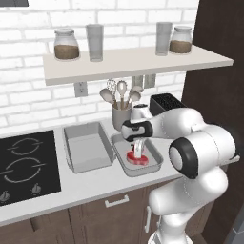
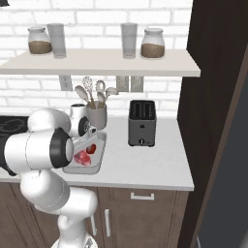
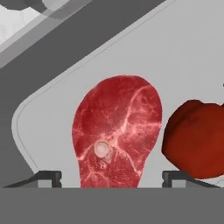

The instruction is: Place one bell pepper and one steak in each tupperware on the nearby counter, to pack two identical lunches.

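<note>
Two light-grey tupperware stand side by side on the counter. The left tupperware [image 1: 88,147] holds nothing. In the right tupperware [image 1: 155,151] [image 2: 100,154] [image 3: 183,57] a flat marbled steak [image 3: 116,131] [image 1: 138,160] [image 2: 81,159] lies on the floor, with a glossy red bell pepper [image 3: 197,138] [image 2: 91,148] beside it. My gripper [image 3: 111,179] [image 1: 138,150] hangs just above the steak and is open. In the hand view its fingertips [image 3: 48,177] stand either side of the steak's near end without clamping it.
A black stovetop [image 1: 26,162] lies left of the containers. A grey utensil holder [image 1: 121,116] [image 2: 97,116] stands behind them and a dark toaster [image 2: 142,123] to the right. A shelf [image 1: 133,59] with jars and glasses hangs overhead. A dark tall cabinet [image 2: 208,97] bounds the counter's right end.
</note>
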Tool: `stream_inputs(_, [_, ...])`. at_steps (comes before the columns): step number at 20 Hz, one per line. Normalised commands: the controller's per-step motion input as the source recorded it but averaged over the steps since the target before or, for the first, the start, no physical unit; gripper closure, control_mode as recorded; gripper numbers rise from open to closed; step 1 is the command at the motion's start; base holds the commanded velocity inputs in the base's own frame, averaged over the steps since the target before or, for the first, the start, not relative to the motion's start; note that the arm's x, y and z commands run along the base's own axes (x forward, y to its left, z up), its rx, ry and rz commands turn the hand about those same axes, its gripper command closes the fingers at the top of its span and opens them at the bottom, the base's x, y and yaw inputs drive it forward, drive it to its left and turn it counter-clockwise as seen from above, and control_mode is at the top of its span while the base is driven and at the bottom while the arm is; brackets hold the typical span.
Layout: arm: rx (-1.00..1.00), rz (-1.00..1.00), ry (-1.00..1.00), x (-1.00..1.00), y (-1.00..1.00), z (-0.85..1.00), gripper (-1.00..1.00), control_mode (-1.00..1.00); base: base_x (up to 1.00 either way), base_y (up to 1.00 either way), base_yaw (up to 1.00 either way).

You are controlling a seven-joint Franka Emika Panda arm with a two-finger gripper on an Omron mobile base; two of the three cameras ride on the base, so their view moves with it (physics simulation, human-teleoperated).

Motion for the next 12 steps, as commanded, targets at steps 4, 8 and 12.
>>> stream_inputs(4, [-0.01,-0.07,0.00,-0.03,0.00,0.40,-1.00,-1.00,0.00,0.00,0.00])
stream_inputs(8, [0.01,-0.23,-0.06,-0.73,-0.14,0.49,-1.00,-1.00,0.00,0.00,0.00])
stream_inputs(12, [0.06,-0.42,-0.15,-0.94,-0.16,0.32,-1.00,-1.00,0.00,0.00,0.00])
